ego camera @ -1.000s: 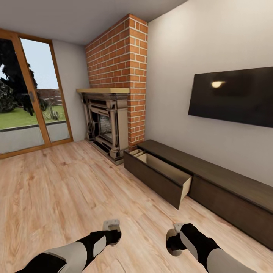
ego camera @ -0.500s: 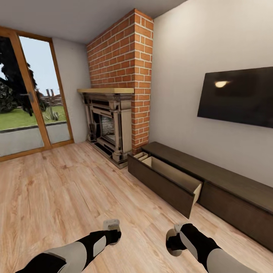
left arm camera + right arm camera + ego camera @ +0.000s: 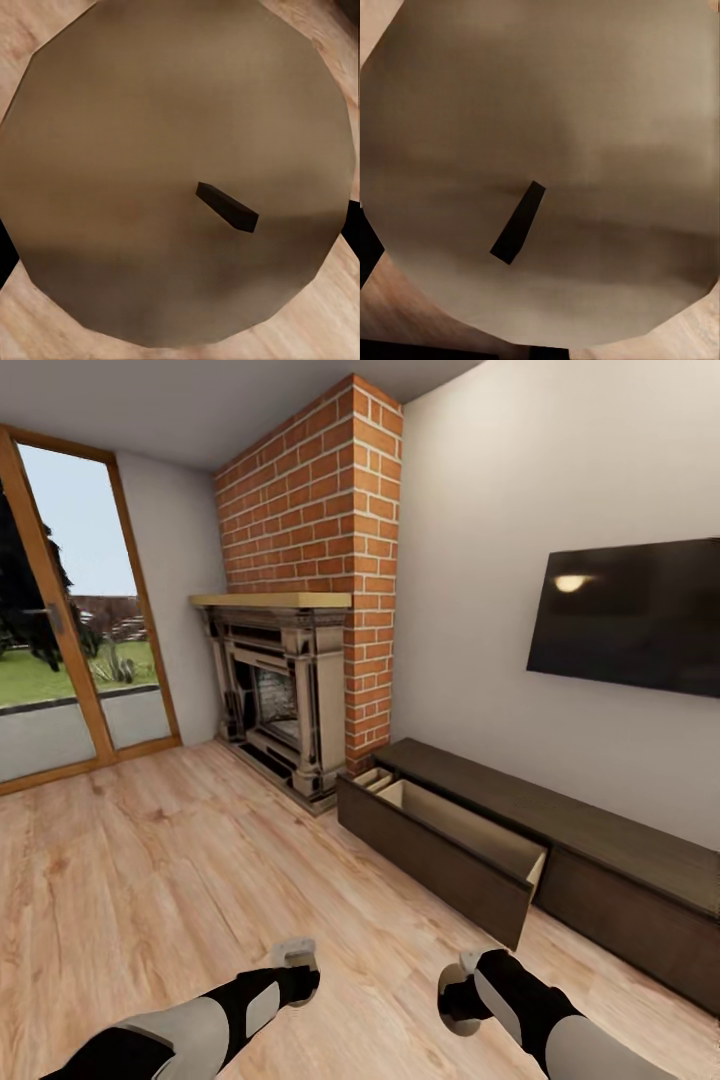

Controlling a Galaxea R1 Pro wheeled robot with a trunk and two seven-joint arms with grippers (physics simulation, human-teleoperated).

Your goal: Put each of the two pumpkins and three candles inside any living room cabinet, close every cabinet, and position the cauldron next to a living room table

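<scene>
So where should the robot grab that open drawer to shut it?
Probably the top edge of the front panel, coming from above on the room side. The front is flat with no handle, and the drawer stands pulled out of the cabinet, so its upper lip is bare. A flat push on the front might also work.
</scene>
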